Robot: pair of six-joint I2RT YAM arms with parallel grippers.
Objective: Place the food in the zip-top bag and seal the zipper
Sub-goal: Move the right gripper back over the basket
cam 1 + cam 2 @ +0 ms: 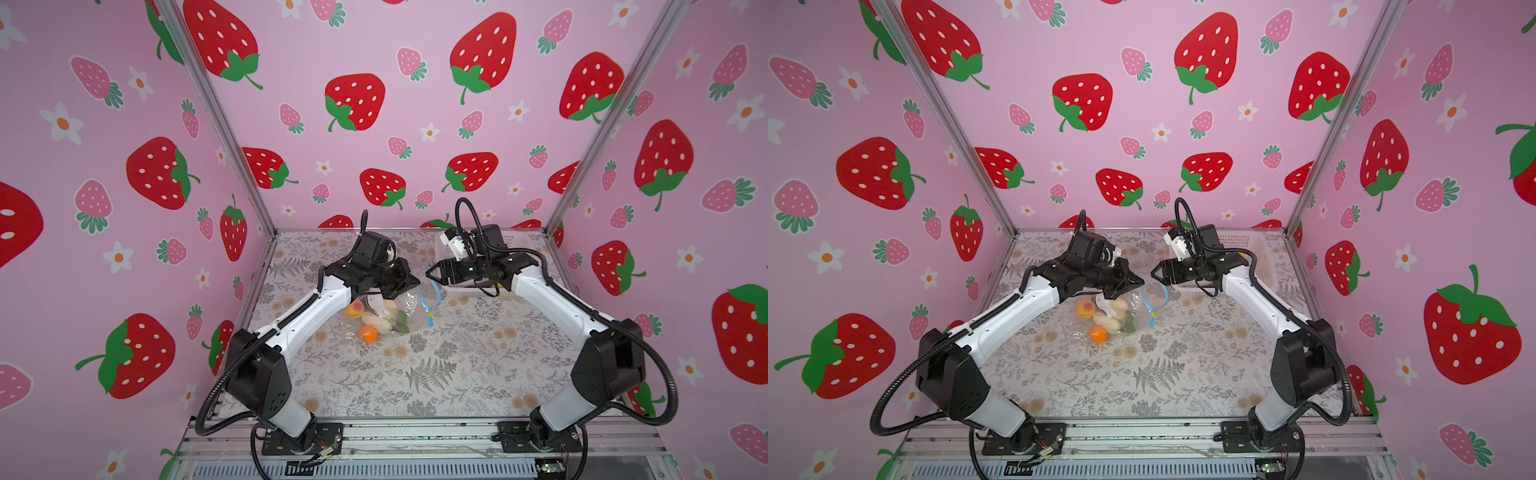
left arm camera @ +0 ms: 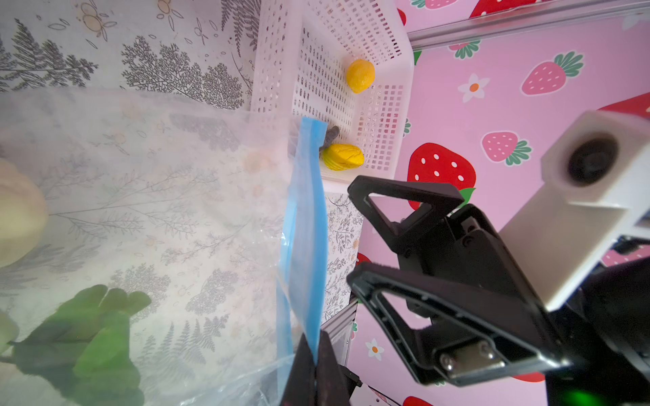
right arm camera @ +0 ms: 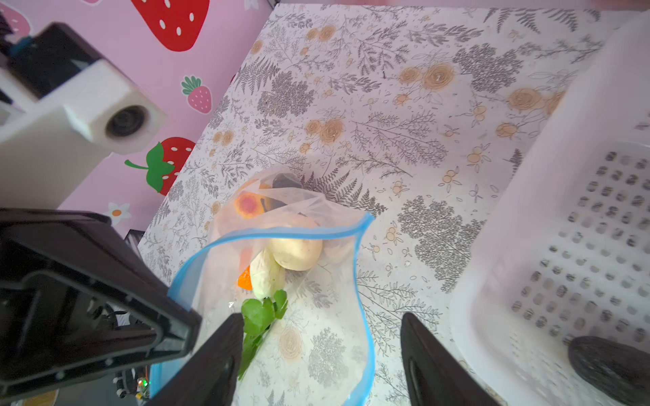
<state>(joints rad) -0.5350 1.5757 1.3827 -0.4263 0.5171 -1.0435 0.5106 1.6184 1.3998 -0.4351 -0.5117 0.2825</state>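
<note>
The zip-top bag sits on the table just left of centre in both top views. It's thin, floppy, slippery film sagging around the light toy food, so I'd only grab it by the stiffer blue zipper. The left gripper is pinched shut on that strip, its arm reaching in from the lower left. The right gripper hangs open and empty just beside the mouth, forearm roughly level.

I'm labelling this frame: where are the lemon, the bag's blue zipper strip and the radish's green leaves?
lemon (image 2: 359, 75), left wrist view, middle of its skin.
zipper strip (image 2: 305, 218), left wrist view, midway along the blue band.
radish leaves (image 3: 262, 313), right wrist view, on a broad leaf.
</note>
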